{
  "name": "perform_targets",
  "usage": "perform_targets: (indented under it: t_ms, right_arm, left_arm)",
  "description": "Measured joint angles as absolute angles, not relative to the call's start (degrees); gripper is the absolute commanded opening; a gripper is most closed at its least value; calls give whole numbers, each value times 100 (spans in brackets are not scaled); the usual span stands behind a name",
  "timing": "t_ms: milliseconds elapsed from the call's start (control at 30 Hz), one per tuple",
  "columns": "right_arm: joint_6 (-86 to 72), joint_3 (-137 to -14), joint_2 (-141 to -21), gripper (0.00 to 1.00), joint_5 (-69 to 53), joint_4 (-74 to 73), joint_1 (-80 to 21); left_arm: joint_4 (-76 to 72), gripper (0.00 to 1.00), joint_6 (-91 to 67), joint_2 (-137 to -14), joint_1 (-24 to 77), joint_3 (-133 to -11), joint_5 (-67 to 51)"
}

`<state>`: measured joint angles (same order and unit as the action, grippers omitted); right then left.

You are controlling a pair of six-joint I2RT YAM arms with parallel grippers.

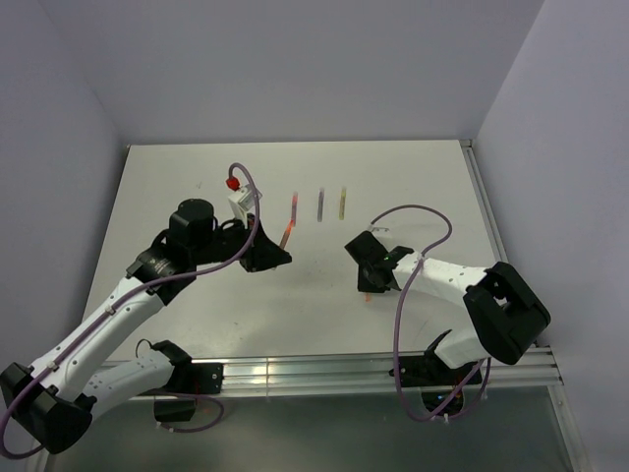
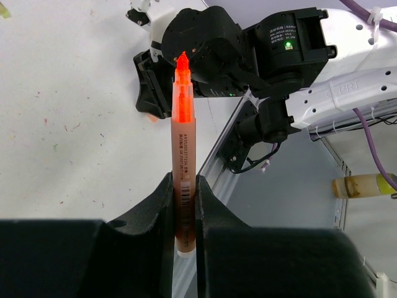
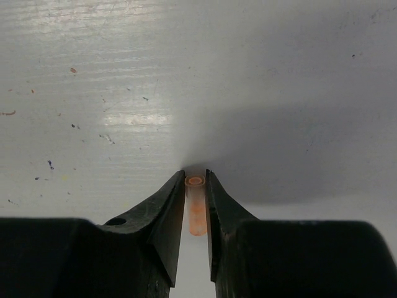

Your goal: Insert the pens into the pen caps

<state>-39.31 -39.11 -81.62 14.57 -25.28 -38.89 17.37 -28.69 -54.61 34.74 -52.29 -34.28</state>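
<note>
Lower right of centre: orange cap [image 3: 196, 214] between the right gripper's parted fingers. Left of that, orange-red pen [image 2: 184, 124] clamped in the left gripper [image 2: 185, 189]. Farther back, upper middle, 3 loose: pink-red pen [image 1: 294, 208], grey-purple pen [image 1: 320, 204], yellow pen [image 1: 342, 203].

The left arm [image 1: 108, 313] and right arm [image 1: 447, 280] are wearing white shells with black joints. Purple cables [image 1: 423, 207] are looping along them.

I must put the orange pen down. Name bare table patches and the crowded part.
Bare: table right of the yellow pen to the right edge; far left corner; near strip by the rail. Crowded: the middle, three pens just beyond the left gripper and right gripper.
</note>
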Motion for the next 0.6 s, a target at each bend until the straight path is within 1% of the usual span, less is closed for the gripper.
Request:
perform_targets:
  t_ms: [300, 600]
  right_arm:
    - [-3940, -3850, -8136, 33, 1256, -2287, -3903]
    - [-4064, -3778, -8086, 35, 1232, -2147, -3955]
  left_arm:
    - [1699, 0, -2963, -5625, 3474, -5216, -3468]
    - [1671, 0, -2971, -5669, 3474, -5194, -3474]
